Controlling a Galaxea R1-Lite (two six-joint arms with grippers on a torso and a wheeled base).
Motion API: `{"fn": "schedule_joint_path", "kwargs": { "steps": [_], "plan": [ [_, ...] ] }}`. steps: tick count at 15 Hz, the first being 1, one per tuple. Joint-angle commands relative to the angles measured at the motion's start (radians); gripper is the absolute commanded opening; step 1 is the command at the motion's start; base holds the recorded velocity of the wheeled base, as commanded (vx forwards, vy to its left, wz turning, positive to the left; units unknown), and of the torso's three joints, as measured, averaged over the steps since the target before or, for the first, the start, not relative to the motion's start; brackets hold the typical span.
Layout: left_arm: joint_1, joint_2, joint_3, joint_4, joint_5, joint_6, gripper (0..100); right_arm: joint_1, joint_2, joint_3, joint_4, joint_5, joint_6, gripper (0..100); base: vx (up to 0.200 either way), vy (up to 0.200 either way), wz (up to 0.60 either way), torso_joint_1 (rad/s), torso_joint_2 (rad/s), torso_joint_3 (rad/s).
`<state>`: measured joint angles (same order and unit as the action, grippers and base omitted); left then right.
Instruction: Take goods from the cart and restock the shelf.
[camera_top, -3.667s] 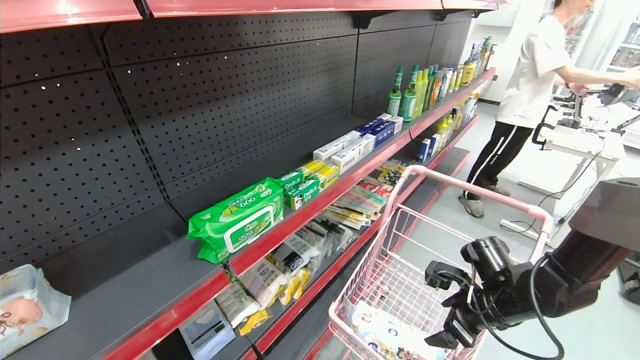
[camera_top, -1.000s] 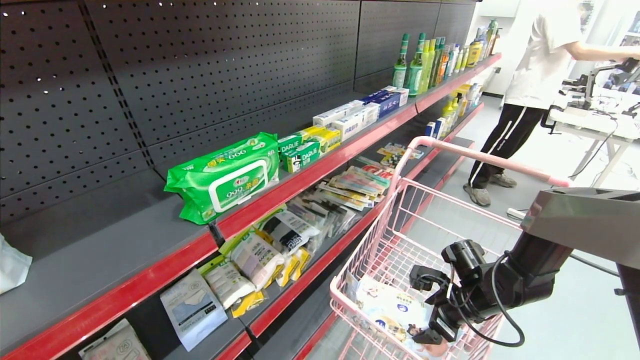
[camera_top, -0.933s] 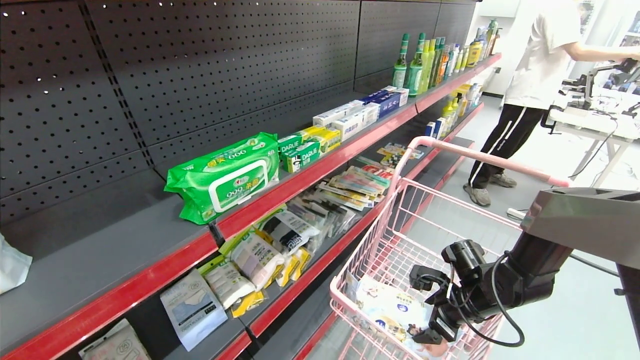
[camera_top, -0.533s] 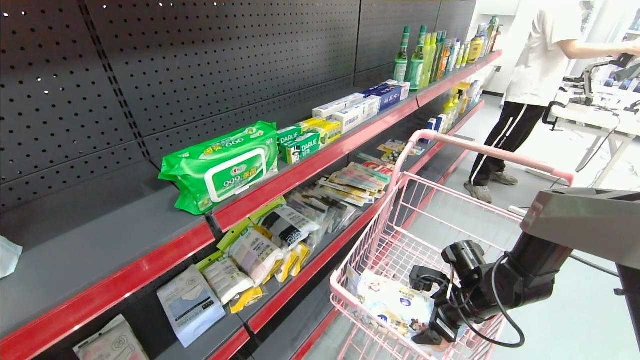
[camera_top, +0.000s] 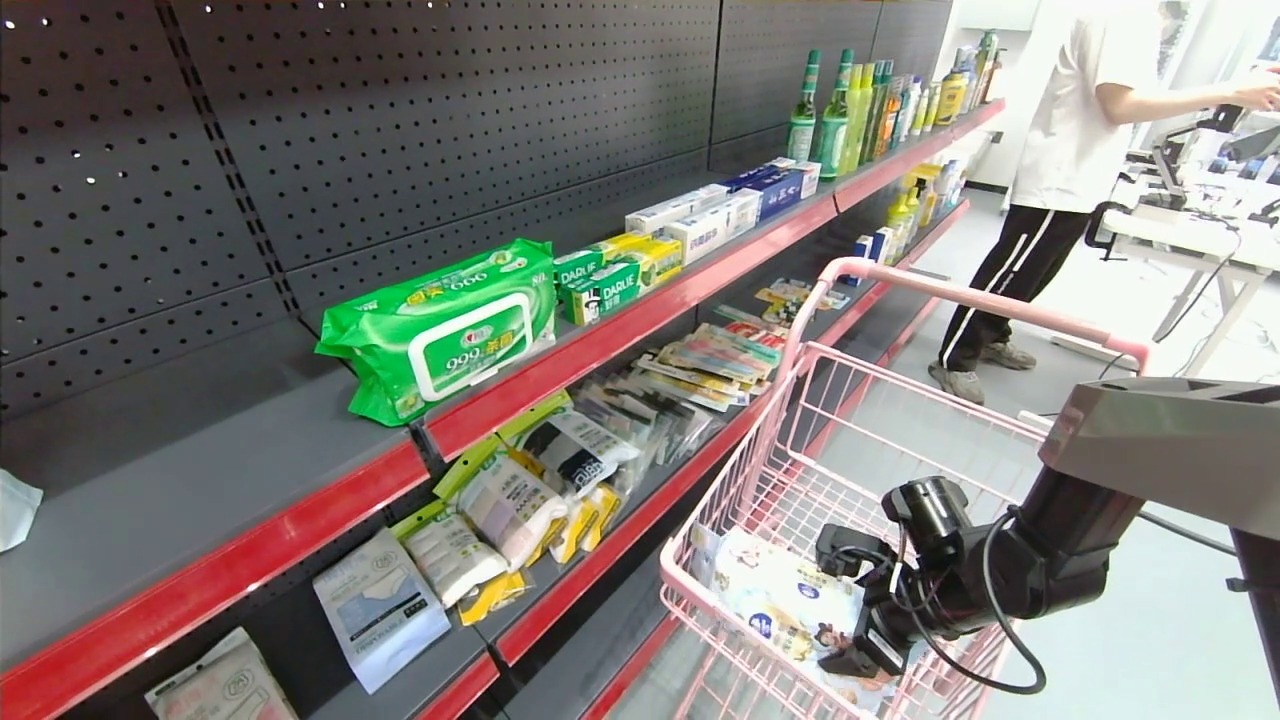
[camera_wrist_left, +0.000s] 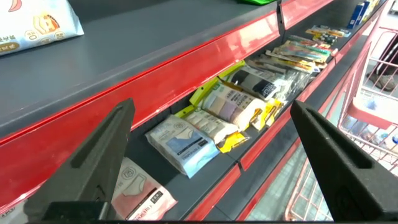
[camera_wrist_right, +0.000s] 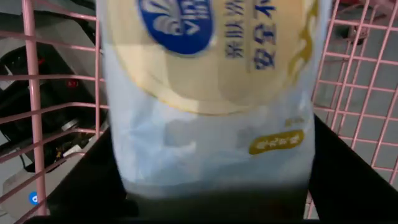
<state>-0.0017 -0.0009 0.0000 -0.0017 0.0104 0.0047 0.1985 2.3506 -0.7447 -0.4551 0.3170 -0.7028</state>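
Observation:
A pink wire cart (camera_top: 960, 305) stands at the lower right, in front of the shelf (camera_top: 250, 470). Inside it a white and blue pack of wipes (camera_top: 775, 605) leans against the near wall. My right gripper (camera_top: 848, 662) is down in the cart at the pack's lower end. In the right wrist view the pack (camera_wrist_right: 211, 93) lies between the spread fingers (camera_wrist_right: 81, 180) of the open right gripper (camera_wrist_right: 211, 130). My left gripper (camera_wrist_left: 211, 109) hangs open with nothing in it, facing the shelf's lower tier. A white pack (camera_wrist_left: 37, 22) lies on the grey middle tier.
A green wipes pack (camera_top: 440, 330), toothpaste boxes (camera_top: 610, 280) and bottles (camera_top: 850, 110) line the middle tier, with bare grey room left of the green pack. Bagged goods (camera_top: 510, 510) fill the tier below. The cart's pink handle (camera_top: 1000, 315) crosses above the right arm.
The head camera has shifted. My right gripper has sunk a little further at the pack inside the cart; over the last second it has barely moved.

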Motion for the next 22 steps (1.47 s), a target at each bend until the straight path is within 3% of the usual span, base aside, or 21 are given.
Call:
{"fn": "schedule_joint_path", "kwargs": {
  "steps": [1, 4, 6, 8, 16, 18, 19, 22],
  "plan": [
    [0.0, 0.001, 0.0, 0.0, 0.0, 0.0, 100, 0.002, 0.006, 0.005, -0.013, -0.009, 0.003, 0, 0.0, 0.0, 0.0, 0.0, 0.0, 0.0],
    [0.0, 0.001, 0.0, 0.002, 0.0, -0.002, 100, -0.005, -0.037, 0.054, -0.014, -0.013, 0.046, 0, 0.0, 0.0, 0.0, 0.0, 0.0, 0.0],
    [0.0, 0.001, 0.0, 0.0, 0.0, -0.002, 100, 0.018, -0.156, 0.097, -0.013, -0.035, 0.224, 0, 0.0, 0.0, 0.0, 0.0, 0.0, 0.0],
    [0.0, 0.001, 0.0, 0.002, 0.0, -0.002, 100, 0.021, -0.267, 0.122, -0.013, -0.041, 0.287, 0, 0.0, 0.0, 0.0, 0.0, 0.0, 0.0],
    [0.0, 0.001, 0.0, 0.002, -0.001, -0.002, 100, 0.016, -0.99, 0.311, -0.01, -0.154, 0.557, 0, 0.0, 0.0, 0.0, 0.0, 0.0, 0.0],
    [0.0, 0.001, 0.0, 0.002, -0.001, -0.002, 100, 0.012, -1.13, 0.338, -0.002, -0.237, 0.559, 0, 0.0, 0.0, 0.0, 0.0, 0.0, 0.0],
    [0.0, 0.001, 0.0, 0.002, -0.001, -0.003, 100, 0.018, -1.239, 0.381, -0.002, -0.342, 0.569, 0, 0.0, 0.0, 0.0, 0.0, 0.0, 0.0],
    [0.0, 0.001, 0.0, 0.002, -0.001, -0.002, 100, -0.027, -1.459, 0.432, 0.004, -0.36, 0.618, 0, 0.0, 0.0, 0.0, 0.0, 0.0, 0.0]
  ]
}}
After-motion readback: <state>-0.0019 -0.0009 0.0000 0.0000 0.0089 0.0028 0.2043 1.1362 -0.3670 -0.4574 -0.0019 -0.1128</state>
